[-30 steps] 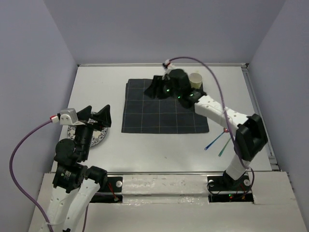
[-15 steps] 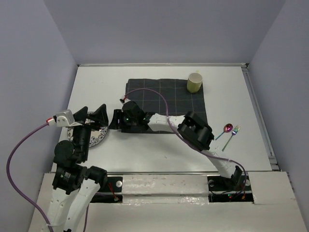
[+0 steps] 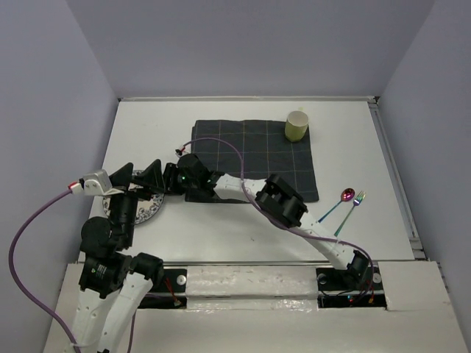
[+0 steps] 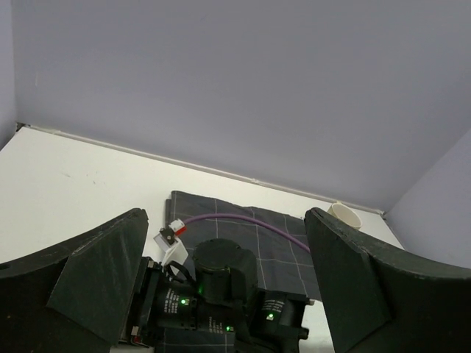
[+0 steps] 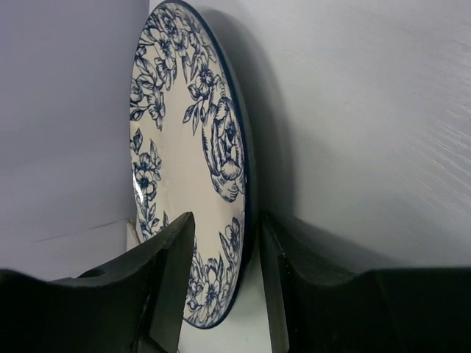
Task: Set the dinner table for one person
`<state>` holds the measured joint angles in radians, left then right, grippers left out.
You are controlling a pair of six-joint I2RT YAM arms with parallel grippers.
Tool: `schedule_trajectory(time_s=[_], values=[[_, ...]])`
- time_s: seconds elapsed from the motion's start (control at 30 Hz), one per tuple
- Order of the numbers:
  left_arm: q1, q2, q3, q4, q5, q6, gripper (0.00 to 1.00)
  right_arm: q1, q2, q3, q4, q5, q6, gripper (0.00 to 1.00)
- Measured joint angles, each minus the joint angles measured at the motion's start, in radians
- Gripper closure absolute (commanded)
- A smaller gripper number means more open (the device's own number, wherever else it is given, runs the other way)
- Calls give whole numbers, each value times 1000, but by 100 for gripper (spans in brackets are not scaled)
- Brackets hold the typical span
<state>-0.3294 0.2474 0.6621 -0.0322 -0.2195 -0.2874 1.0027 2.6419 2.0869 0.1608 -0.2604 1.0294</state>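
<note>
White counter spans between lilac walls, dark grid cloth at its far middle, blue-floral plate near left; right tool part-open astride the plate rim, can't tell if clamped; left tool wide open, empty, over the plate; yellowish cup on cloth's far-right corner.

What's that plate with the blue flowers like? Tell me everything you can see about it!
The plate is round and white, with dark blue flowers and leaves painted around it and a thin blue rim. It looks glossy, like glazed china. It lies flat on the white dinner table, towards the left side, apart from the dark cloth. Nothing shows on it. The right gripper has a finger on either side of the plate's edge, with gaps showing. From above, the left gripper hangs over it and hides part.
</note>
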Motion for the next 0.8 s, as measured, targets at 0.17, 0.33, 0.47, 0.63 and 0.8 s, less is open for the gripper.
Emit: schedule_trajectory(time_s=[0.17,0.33,0.47,0.63,0.8], values=[[0,-11,0,-1,1,0,1,0,37,33,2,-10,24,91],[0,-21,0,-3,1,0,1,-1,43,37,-6,-18,37,100],[0,-27,0,-3,0,0,1,0,43,56,-30,-22,-1,100],[-2,-29,0,-3,-3,0,1,-2,2,34,-67,-18,-58,100],[-2,-40,0,-3,-8,1,1,-18,-254,-257,-71,26,-137,100]])
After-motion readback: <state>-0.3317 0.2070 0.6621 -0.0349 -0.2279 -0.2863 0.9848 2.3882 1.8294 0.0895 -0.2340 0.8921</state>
